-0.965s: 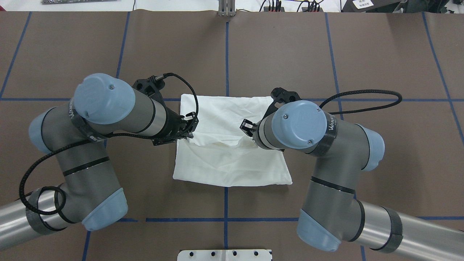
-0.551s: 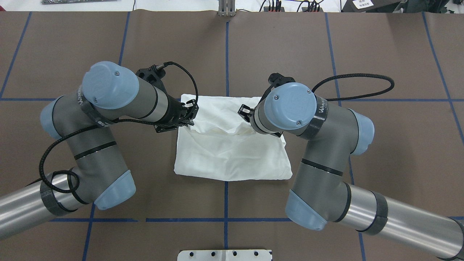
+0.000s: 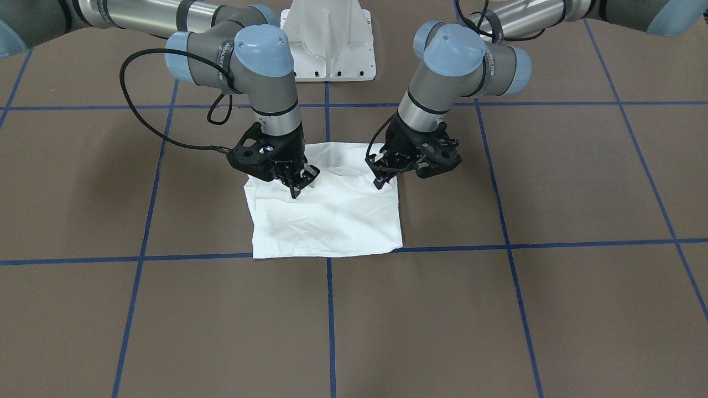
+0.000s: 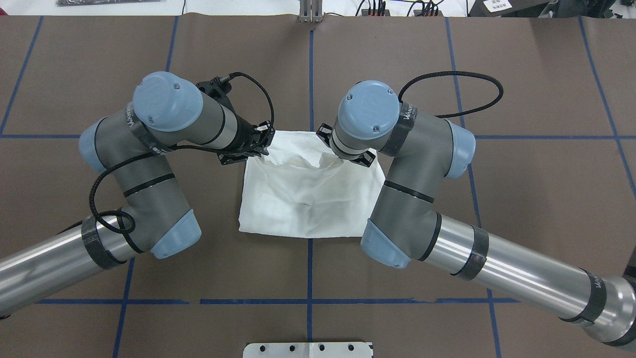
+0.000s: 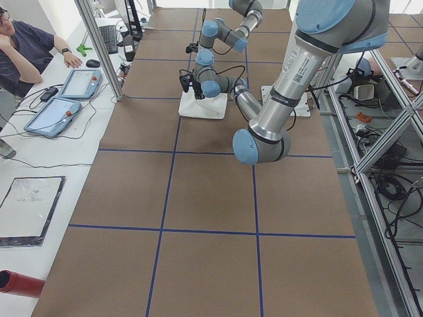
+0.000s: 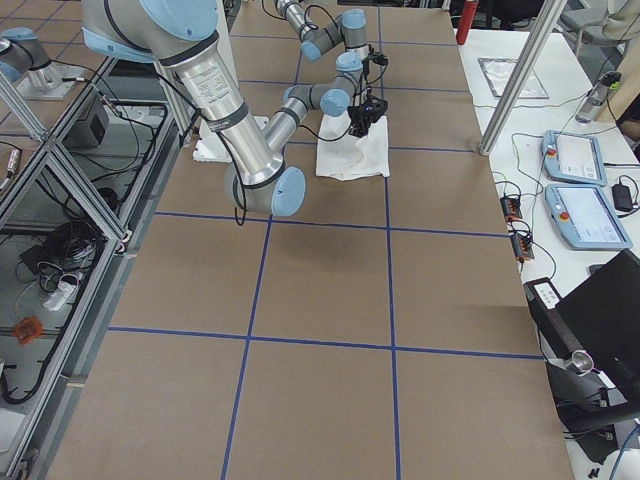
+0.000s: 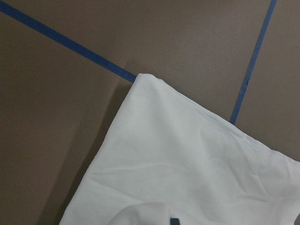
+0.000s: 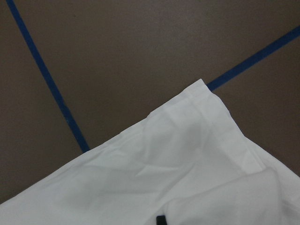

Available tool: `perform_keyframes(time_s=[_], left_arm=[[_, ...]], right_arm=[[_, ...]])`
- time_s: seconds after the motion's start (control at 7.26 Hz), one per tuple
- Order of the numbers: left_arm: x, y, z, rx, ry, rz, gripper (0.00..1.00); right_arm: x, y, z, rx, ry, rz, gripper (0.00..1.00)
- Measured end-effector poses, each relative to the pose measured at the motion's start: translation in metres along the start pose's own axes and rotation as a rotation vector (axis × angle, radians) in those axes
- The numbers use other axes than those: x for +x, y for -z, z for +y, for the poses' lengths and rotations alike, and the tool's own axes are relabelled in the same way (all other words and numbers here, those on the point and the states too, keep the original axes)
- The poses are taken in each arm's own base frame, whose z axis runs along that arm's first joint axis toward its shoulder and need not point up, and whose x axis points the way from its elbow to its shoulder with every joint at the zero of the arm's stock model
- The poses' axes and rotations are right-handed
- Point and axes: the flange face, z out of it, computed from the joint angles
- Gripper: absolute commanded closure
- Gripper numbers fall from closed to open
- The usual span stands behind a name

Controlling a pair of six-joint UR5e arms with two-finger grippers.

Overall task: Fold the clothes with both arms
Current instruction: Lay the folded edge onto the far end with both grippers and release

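The white T-shirt (image 3: pixel 326 221) lies folded in a rectangle at the table's middle, also in the overhead view (image 4: pixel 308 199). My left gripper (image 3: pixel 379 181) is shut on the shirt's lifted edge at its left side. My right gripper (image 3: pixel 295 190) is shut on the same edge at the right side. Both hold this raised fold low over the shirt's far part, close to the far edge. In the overhead view the left gripper (image 4: pixel 259 145) shows, and the right one is mostly hidden under its wrist. Each wrist view shows a far corner of the shirt (image 7: pixel 145 82) (image 8: pixel 201 89) flat on the table.
The white pedestal (image 3: pixel 329 38) stands behind the shirt on the robot's side. Blue tape lines (image 4: pixel 310 74) grid the brown table. An operator (image 5: pixel 26 46) and control tablets (image 5: pixel 66 99) are beyond the table's far edge.
Both grippers have moved away from the robot toward the shirt's far edge, carrying the lifted fold with them. The shirt's near edge has shifted farther from the robot.
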Motion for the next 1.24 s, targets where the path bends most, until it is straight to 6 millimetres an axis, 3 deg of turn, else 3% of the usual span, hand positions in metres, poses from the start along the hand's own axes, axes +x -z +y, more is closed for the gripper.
perform_keyframes(time_s=[0.55, 0.69, 0.83, 1.24], left_arm=[[-0.003, -0.008, -0.023, 0.023, 0.014, -0.005, 1.0], [-0.003, -0.007, -0.024, 0.025, 0.015, -0.004, 1.0], [-0.001, -0.006, -0.025, 0.026, 0.017, -0.002, 0.03], [0.002, -0.007, -0.031, 0.035, 0.021, -0.002, 0.0]], right_arm=[[0.002, -0.008, -0.016, -0.005, -0.017, 0.011, 1.0], [0.003, -0.008, -0.017, -0.007, -0.019, 0.013, 0.32], [0.004, -0.008, -0.018, -0.015, -0.021, 0.015, 0.0], [0.004, -0.005, -0.025, -0.026, -0.027, 0.013, 0.0]])
